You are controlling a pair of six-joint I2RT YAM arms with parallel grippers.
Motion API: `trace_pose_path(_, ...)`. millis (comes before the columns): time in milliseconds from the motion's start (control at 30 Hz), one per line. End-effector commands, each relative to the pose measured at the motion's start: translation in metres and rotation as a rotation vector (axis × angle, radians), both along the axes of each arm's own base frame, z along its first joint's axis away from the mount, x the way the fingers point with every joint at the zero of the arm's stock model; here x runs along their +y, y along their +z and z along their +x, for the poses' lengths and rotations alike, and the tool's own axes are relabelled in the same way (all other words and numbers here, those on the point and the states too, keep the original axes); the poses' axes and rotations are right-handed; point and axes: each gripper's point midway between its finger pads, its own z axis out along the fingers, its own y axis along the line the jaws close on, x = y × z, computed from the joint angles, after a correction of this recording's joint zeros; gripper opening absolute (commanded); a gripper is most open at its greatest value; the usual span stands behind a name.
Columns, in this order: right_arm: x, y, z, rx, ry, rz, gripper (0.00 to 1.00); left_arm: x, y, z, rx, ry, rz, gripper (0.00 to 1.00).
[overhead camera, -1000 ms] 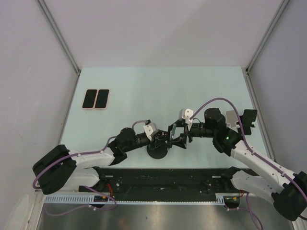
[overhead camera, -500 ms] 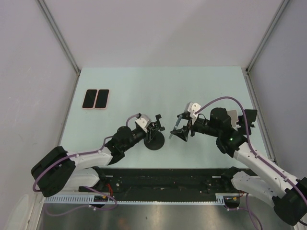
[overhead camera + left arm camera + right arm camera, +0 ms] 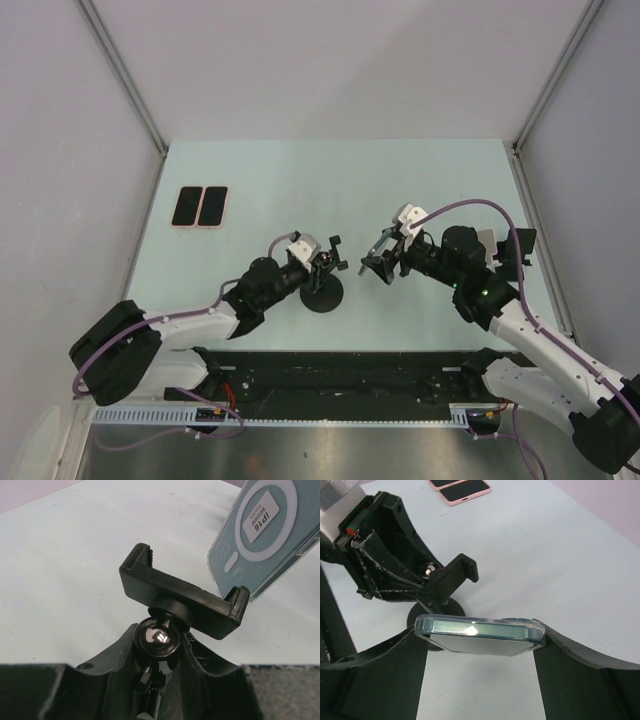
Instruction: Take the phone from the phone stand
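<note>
From above: grips the phone [image 3: 377, 252] edge to edge in the right gripper [image 3: 382, 264], right of centre in the frame. Pins the phone stand [image 3: 323, 291] by its neck with the left gripper [image 3: 322, 268], just left of centre. Leaves a strip of bare table [image 3: 300, 180] between stand and phone. Shows two spare handsets [image 3: 200, 206] lying flat at upper left, well apart from both arms.

From the left wrist: closes partway around the stem below the ball joint [image 3: 157, 639], with the empty cradle [image 3: 182, 600] at mid-frame, hooks upward. Finds the phone at upper right, back toward the lens, tilted, long axis running up and right, beyond the cradle's right hook and apparently not touching it.

From the right wrist: clamps the phone across its width between both fingers [image 3: 575, 670], one short edge facing the lens at mid-frame. Places the stand up and left of the phone, near but apart.

Judged from this: already free of the cradle. Needs only carrying away and setting down, by the right arm alone. Risks a slip from so narrow an edge grip.
</note>
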Motion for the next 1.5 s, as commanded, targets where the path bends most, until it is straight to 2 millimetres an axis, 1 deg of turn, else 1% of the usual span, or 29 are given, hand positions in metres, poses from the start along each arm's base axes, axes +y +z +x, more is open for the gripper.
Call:
trace_pose_path(0,-0.023,0.052,0.016,-0.121,-0.175,0.107,0.00,-0.018,0.005,0.013,-0.005,-0.035,0.033,0.00)
trace_pose_path(67,-0.035,0.054,0.021,-0.123,-0.246,0.109,0.00,-0.029,0.011,0.020,-0.010,-0.051,0.028,0.00)
trace_pose_path(100,-0.040,0.060,0.019,-0.136,-0.266,0.121,0.00,-0.033,0.013,0.023,-0.011,-0.052,0.027,0.00)
trace_pose_path(167,-0.050,0.062,0.020,-0.143,-0.318,0.123,0.00,-0.046,0.018,0.033,-0.041,-0.074,0.043,0.00)
trace_pose_path(233,-0.057,0.069,0.017,-0.158,-0.340,0.138,0.00,-0.056,0.023,0.039,-0.057,-0.090,0.045,0.00)
trace_pose_path(333,-0.065,0.073,0.012,-0.168,-0.360,0.142,0.00,-0.072,0.033,0.051,-0.086,-0.113,0.042,0.00)
trace_pose_path(400,-0.067,0.075,0.009,-0.171,-0.360,0.147,0.00,-0.077,0.040,0.054,-0.104,-0.120,0.036,0.00)
trace_pose_path(433,-0.069,0.080,0.006,-0.184,-0.358,0.158,0.00,-0.081,0.046,0.056,-0.115,-0.125,0.029,0.00)
trace_pose_path(500,-0.076,0.083,0.007,-0.196,-0.395,0.164,0.00,-0.085,0.053,0.059,-0.138,-0.135,0.027,0.00)
trace_pose_path(533,-0.078,0.078,0.006,-0.182,-0.401,0.147,0.00,-0.088,0.059,0.061,-0.152,-0.140,0.022,0.00)
trace_pose_path(633,-0.081,0.083,0.005,-0.196,-0.409,0.159,0.00,-0.090,0.053,0.068,-0.146,-0.135,0.032,0.01)
trace_pose_path(667,-0.082,0.085,0.004,-0.203,-0.412,0.165,0.00,-0.088,0.047,0.070,-0.132,-0.127,0.037,0.02)
trace_pose_path(700,-0.083,0.087,0.003,-0.208,-0.412,0.171,0.00,-0.087,0.047,0.071,-0.115,-0.121,0.025,0.03)
trace_pose_path(733,-0.083,0.089,0.002,-0.208,-0.410,0.176,0.00,-0.085,0.040,0.069,-0.097,-0.120,0.030,0.07)
trace_pose_path(800,-0.086,0.094,0.000,-0.219,-0.416,0.186,0.00,-0.080,0.038,0.069,-0.081,-0.105,0.024,0.10)
trace_pose_path(867,-0.089,0.099,-0.001,-0.230,-0.424,0.190,0.00,-0.074,0.029,0.064,-0.063,-0.099,0.033,0.16)
trace_pose_path(900,-0.089,0.102,-0.002,-0.232,-0.422,0.192,0.00,-0.072,0.032,0.062,-0.063,-0.097,0.026,0.18)
trace_pose_path(933,-0.089,0.102,-0.002,-0.231,-0.421,0.189,0.00,-0.068,0.026,0.060,-0.052,-0.091,0.035,0.21)
trace_pose_path(967,-0.088,0.107,-0.003,-0.237,-0.415,0.196,0.00,-0.066,0.025,0.058,-0.049,-0.091,0.034,0.23)
trace_pose_path(1000,-0.087,0.108,-0.003,-0.235,-0.411,0.194,0.00,-0.064,0.026,0.055,-0.045,-0.091,0.027,0.26)
trace_pose_path(1033,-0.086,0.109,-0.004,-0.234,-0.404,0.197,0.00,-0.061,0.021,0.052,-0.031,-0.090,0.032,0.28)
trace_pose_path(1067,-0.085,0.112,-0.004,-0.236,-0.399,0.202,0.00,-0.059,0.020,0.050,-0.028,-0.089,0.029,0.30)
trace_pose_path(1233,-0.079,0.116,-0.005,-0.221,-0.370,0.209,0.00,-0.047,0.017,0.042,-0.017,-0.072,0.027,0.45)
trace_pose_path(1267,-0.078,0.117,-0.005,-0.219,-0.369,0.213,0.00,-0.043,0.024,0.042,-0.030,-0.052,0.017,0.47)
trace_pose_path(1333,-0.078,0.119,-0.005,-0.213,-0.369,0.221,0.00,-0.037,0.025,0.040,-0.034,-0.039,0.015,0.55)
trace_pose_path(1367,-0.074,0.120,-0.007,-0.210,-0.344,0.221,0.00,-0.033,0.035,0.040,-0.053,-0.022,-0.001,0.59)
trace_pose_path(1400,-0.072,0.120,-0.007,-0.205,-0.338,0.224,0.00,-0.032,0.037,0.039,-0.039,-0.012,-0.021,0.66)
trace_pose_path(1433,-0.071,0.123,-0.008,-0.200,-0.332,0.232,0.00,-0.029,0.040,0.037,-0.045,-0.006,-0.026,0.70)
trace_pose_path(1467,-0.070,0.123,-0.007,-0.197,-0.330,0.233,0.00,-0.025,0.049,0.035,-0.058,0.002,-0.045,0.74)
